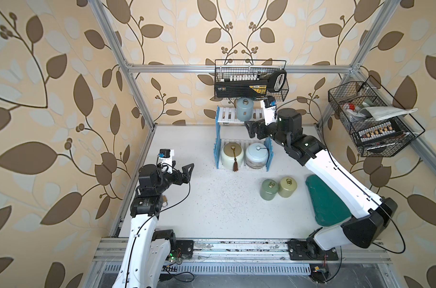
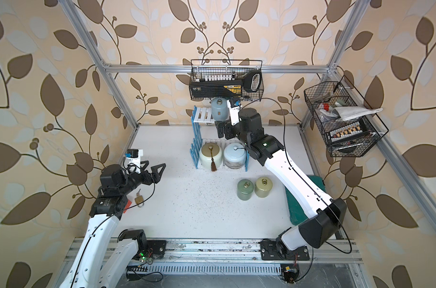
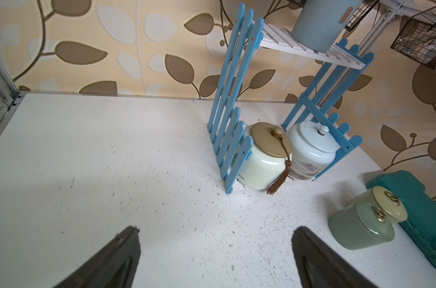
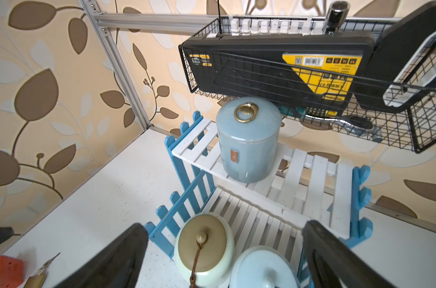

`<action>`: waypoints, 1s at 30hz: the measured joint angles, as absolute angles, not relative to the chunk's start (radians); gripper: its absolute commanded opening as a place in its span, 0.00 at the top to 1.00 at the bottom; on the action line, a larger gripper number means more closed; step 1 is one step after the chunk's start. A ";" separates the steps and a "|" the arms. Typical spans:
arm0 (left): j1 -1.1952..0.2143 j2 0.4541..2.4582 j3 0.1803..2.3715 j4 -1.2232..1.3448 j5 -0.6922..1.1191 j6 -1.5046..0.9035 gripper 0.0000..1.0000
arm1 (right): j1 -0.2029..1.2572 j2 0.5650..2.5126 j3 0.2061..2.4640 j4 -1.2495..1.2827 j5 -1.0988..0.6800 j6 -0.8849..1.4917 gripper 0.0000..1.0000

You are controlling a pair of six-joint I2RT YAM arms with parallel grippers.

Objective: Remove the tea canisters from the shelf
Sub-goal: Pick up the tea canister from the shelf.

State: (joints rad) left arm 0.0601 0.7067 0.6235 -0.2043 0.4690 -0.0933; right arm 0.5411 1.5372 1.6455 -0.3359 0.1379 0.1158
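Leafy wallpaper (image 1: pixel 62 99) all round, low headroom

My right claw (image 1: pixel 252 129) hangs open and empty just in front of the shelf (image 1: pixel 227 117), where the blue jar (image 1: pixel 244 109) stands on top under the wire basket (image 4: pixel 426 129). Lifting high, I'd likely knock the lid (image 4: pixel 261 109) on it; pushing could tip the shelf

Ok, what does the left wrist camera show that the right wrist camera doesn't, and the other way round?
Left wrist only: the dark green canister and yellow-green canister on the table, beside a teal case. Right wrist only: the ring lid of the light blue canister, and a black and yellow tool case in the wire basket above. Both: the shelf, the light blue canister on its top tier, the cream canister and white-blue canister on its lower tier.
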 measured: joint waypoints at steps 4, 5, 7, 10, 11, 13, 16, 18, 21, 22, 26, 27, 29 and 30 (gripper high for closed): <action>0.060 0.707 0.620 -0.205 0.473 -0.085 0.01 | 0.541 1.634 1.752 -0.359 0.161 0.112 0.01; 0.060 0.706 0.620 -0.205 0.474 -0.084 0.01 | 0.542 1.658 1.779 -0.368 0.168 0.110 0.01; 0.060 0.707 0.621 -0.213 0.474 -0.084 0.01 | 0.541 1.707 1.838 -0.377 0.180 0.106 0.01; 0.060 0.707 0.627 -0.226 0.474 -0.083 0.01 | 0.541 1.778 1.923 -0.391 0.200 0.095 0.01; 0.060 0.707 0.630 -0.227 0.474 -0.082 0.01 | 0.541 1.799 1.948 -0.395 0.204 0.092 0.01; 0.060 0.707 0.648 -0.241 0.474 -0.080 0.01 | 0.539 1.848 2.004 -0.406 0.215 0.085 0.01; 0.060 0.706 0.675 -0.255 0.482 -0.075 0.01 | 0.532 1.898 2.046 -0.414 0.219 0.085 0.01; 0.060 0.705 0.682 -0.253 0.481 -0.078 0.01 | 0.522 1.929 2.072 -0.422 0.224 0.086 0.01; 0.060 0.705 0.683 -0.256 0.468 -0.092 0.01 | 0.506 1.965 2.098 -0.428 0.230 0.092 0.01; 0.060 0.705 0.683 -0.260 0.466 -0.094 0.01 | 0.501 1.977 2.108 -0.430 0.230 0.096 0.01; 0.060 0.704 0.683 -0.262 0.466 -0.094 0.01 | 0.487 2.022 2.164 -0.439 0.233 0.110 0.01; 0.060 0.704 0.683 -0.263 0.466 -0.093 0.01 | 0.487 2.030 2.175 -0.440 0.233 0.112 0.01; 0.060 0.704 0.683 -0.268 0.466 -0.091 0.01 | 0.487 2.049 2.204 -0.441 0.233 0.112 0.01; 0.060 0.704 0.683 -0.269 0.466 -0.090 0.01 | 0.487 2.060 2.220 -0.442 0.233 0.112 0.01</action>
State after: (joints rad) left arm 0.0601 0.7040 0.6827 -0.2687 0.4656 -0.0902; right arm 0.4866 2.0602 2.2200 -0.4416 0.2325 0.1120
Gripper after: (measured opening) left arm 0.987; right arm 0.991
